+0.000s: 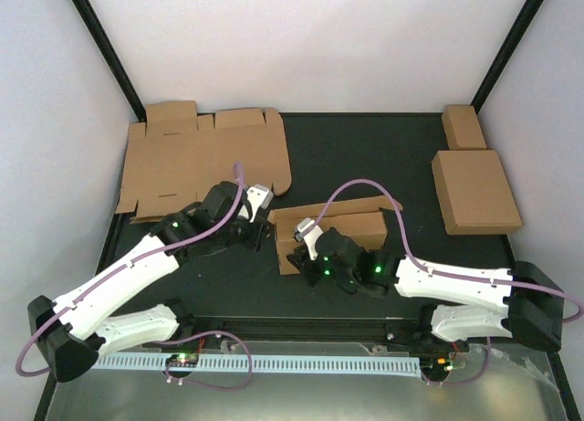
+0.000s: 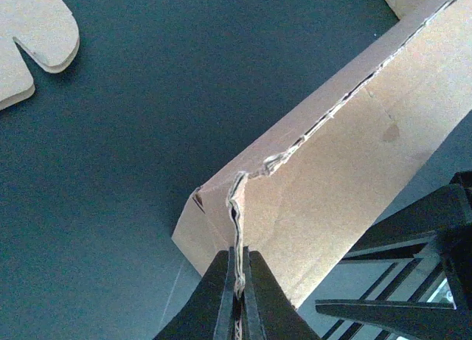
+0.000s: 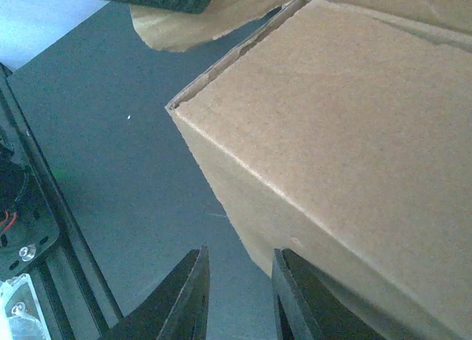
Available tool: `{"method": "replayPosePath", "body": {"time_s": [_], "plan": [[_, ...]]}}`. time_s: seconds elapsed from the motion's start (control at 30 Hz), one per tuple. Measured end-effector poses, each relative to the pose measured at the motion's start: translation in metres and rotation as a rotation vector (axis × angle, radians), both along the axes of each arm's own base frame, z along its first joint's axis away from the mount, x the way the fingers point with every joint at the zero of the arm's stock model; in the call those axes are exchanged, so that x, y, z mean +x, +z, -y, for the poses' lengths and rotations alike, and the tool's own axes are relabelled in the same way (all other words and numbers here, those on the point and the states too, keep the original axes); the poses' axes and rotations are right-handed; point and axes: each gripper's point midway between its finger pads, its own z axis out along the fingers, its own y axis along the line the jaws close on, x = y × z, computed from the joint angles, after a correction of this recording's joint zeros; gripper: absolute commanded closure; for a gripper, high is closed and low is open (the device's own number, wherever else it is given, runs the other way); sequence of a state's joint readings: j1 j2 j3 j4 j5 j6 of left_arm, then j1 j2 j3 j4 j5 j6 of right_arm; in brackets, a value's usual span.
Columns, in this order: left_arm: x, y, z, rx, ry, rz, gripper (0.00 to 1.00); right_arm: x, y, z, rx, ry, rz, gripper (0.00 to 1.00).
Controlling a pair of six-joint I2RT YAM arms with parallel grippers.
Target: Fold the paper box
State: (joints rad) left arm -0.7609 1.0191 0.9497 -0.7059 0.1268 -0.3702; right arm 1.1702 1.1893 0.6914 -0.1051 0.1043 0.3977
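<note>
Brown cardboard, die-cut and half raised into a shallow paper box [image 1: 356, 222], lay at the middle of the black desk [image 1: 383, 156], between the two arms. The left arm's black two-finger tool [image 2: 237, 260] was pinched together on a thin upright edge of the paper box at its left end. That edge ran down between the fingers at the bottom centre of the left wrist view. The right arm's black tool [image 3: 240, 255] stood with its fingers apart at the bottom of the right wrist view, gripping nothing. The box's lower corner sat just ahead of the gap.

The card looked light and thin, stiff across flat panels but ready to bend at its scored lines. The wavy, slightly split edge above the left fingers suggested it would crumple or tear if squeezed or pulled hard. It would probably slide easily on the smooth desk, so one tool needed to anchor it while the other pushed. The best holds, by my judgement, were wall edges and flap rims close to a crease, not the wide faces, which looked too broad for either tool to span.

Flat brown die-cut sheets [image 1: 205, 156] lay at the upper left. A closed squarish brown box [image 1: 474, 191] and a small oblong brown box [image 1: 464, 126] lay at the upper right.
</note>
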Motion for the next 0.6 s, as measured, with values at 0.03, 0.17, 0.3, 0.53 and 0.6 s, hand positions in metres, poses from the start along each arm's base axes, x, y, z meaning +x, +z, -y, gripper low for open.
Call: {"method": "replayPosePath", "body": {"time_s": [0.03, 0.17, 0.3, 0.53, 0.6], "plan": [[0.001, 0.000, 0.001, -0.001, -0.001, -0.001, 0.99, 0.000, -0.001, 0.000, -0.003, 0.000, -0.001, 0.75], [0.002, 0.001, 0.003, -0.004, -0.007, -0.004, 0.98, -0.001, -0.002, 0.001, -0.010, 0.009, -0.004, 0.73], [0.002, 0.001, 0.004, -0.003, -0.009, -0.003, 0.98, -0.003, 0.004, 0.003, 0.001, 0.021, -0.001, 0.73], [0.001, 0.003, 0.003, -0.004, 0.004, -0.013, 0.98, -0.011, 0.041, 0.009, 0.072, 0.054, 0.020, 0.70], [0.001, 0.004, 0.003, -0.007, 0.010, -0.018, 0.98, -0.013, 0.051, 0.012, 0.094, 0.057, 0.028, 0.70]]}}
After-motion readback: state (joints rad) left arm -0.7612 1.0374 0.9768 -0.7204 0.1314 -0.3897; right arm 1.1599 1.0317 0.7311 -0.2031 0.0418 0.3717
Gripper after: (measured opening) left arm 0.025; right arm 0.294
